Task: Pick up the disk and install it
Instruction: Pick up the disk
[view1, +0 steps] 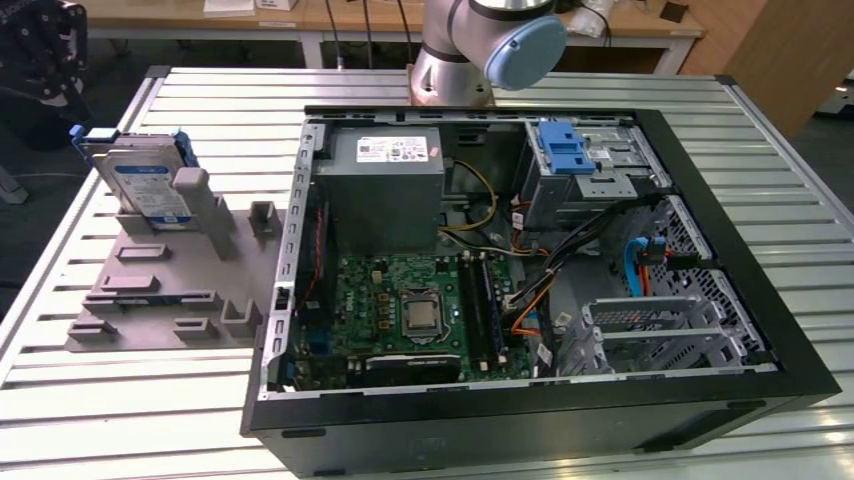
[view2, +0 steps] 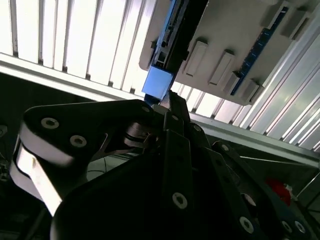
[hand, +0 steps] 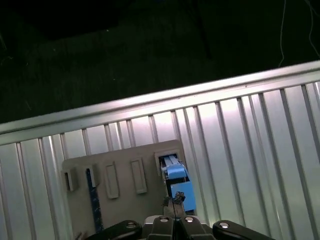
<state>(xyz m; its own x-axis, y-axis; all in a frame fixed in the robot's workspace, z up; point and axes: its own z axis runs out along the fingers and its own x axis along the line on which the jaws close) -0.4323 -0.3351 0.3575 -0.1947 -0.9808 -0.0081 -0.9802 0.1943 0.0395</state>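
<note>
You have one disk (view1: 140, 180) standing upright in one grey holder (view1: 160, 290), just beyond your fingers (view2: 172, 120), which sit pressed together.

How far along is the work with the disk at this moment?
Done: nothing yet. The disk stands upright in the grey holder, outside the computer case. In hand: in the first wrist view the tool is lined up over the disk's blue bracket. Left: both picking the disk up and installing it in the case.
</note>
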